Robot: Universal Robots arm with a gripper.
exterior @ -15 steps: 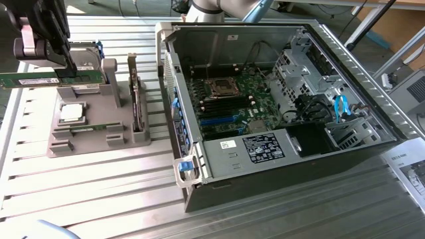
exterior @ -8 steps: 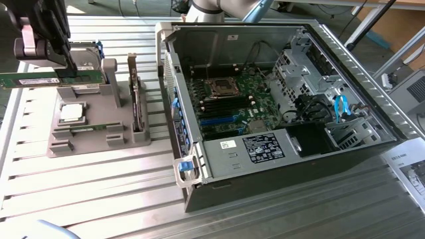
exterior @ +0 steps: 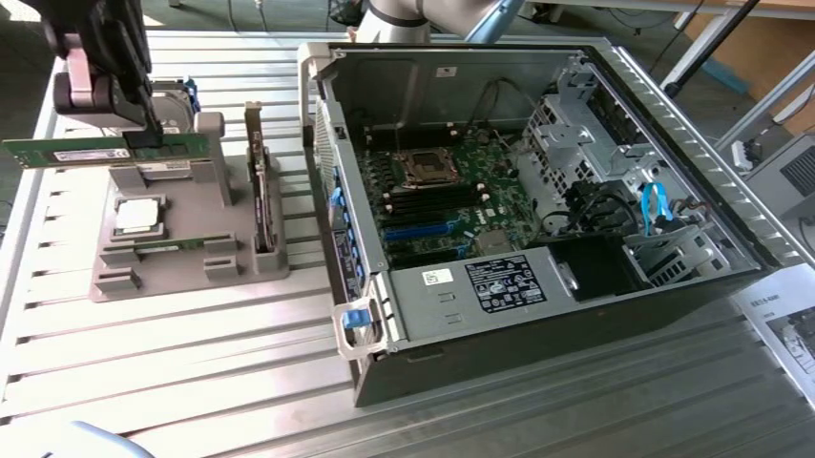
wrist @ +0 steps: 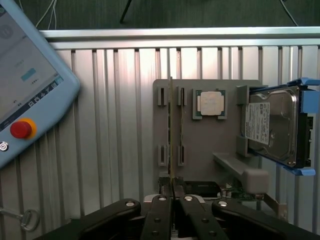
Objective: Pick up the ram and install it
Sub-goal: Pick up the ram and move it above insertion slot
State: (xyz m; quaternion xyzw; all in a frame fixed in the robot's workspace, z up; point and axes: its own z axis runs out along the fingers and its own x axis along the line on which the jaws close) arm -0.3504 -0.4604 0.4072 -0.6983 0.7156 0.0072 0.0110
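1. Grip: the gripper (exterior: 148, 139) is closed to a narrow gap on the ram (exterior: 57, 153), pinching the thin green stick by its two flat faces. It holds a little off the middle, toward the exterior view's right. The longer free end can act as a lever, so any motion should be slow and free of jerks.
2. Place: the ram hangs level, long edge horizontal, over the rear of the grey holder (exterior: 191, 277). It is on the exterior view's left of the open computer case (exterior: 535, 348) and well apart from the motherboard (exterior: 471, 191).
3. Clearance: in the wrist view the stick shows edge-on, as a thin line running between the holder's paired guide tabs (wrist: 162, 97). Its lower edge is free of them. The stick can be carried sideways from here, since it is lifted too high to bind against the tabs.
4. Neighbours: the CPU (wrist: 211, 104) lies just beside the ram's line and the hard drive (wrist: 272, 125) in its blue rails stands beyond that. The upright expansion card (exterior: 260, 191) stands on the holder's side nearer the case. The stick's ends should not swing toward any of them.
5. Pressure: the hold looks firm enough, and more squeeze would only risk stressing the chips.
6. Attitude: keep the stick level and square to the fingers, because a tilt in the hold would likely be awkward to correct without setting the stick down.
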